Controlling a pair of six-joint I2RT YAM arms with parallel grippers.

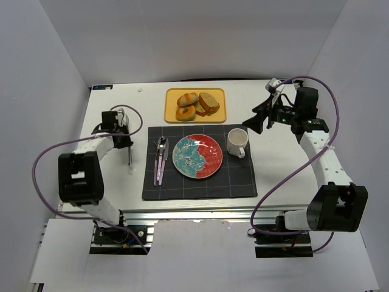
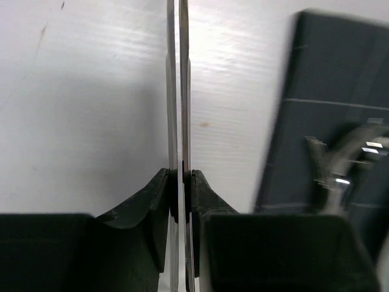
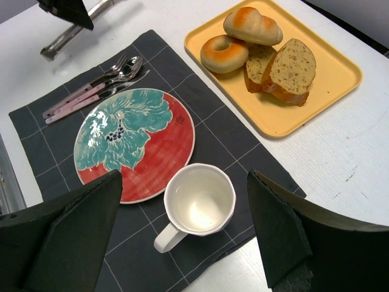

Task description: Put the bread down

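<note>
Beyond the plate [image 1: 197, 156], on the side away from the arms, a yellow tray [image 1: 172, 103] sits on the white table [image 1: 285, 176]. The bread [image 3: 234, 58] – a small golden ring with a hole in the middle – lies in the tray at the corner nearest the plate, untouched by either arm. It touches a striped bun [image 3: 252, 25] that lies farther from the plate, and two brown-crusted slices [image 3: 292, 70] lean beside it.

Under the plate is a dark checked mat [image 1: 237, 179]. Just left of the plate on that mat lie a spoon and a fork [image 1: 161, 159] with pink handles; just right of it stands a white cup [image 1: 237, 142], empty, handle toward the arms.

Well to the left of the plate, off the mat, the left gripper [image 2: 181, 182] is pressed together on a pair of metal tongs [image 2: 177, 91] – the two thin blades are squeezed nearly flat between its fingers and run along the table.

Right of the plate, above the table past the cup, the right gripper [image 1: 258, 117] hangs with its fingers spread wide, holding nothing, its camera looking down on cup, plate and tray.
</note>
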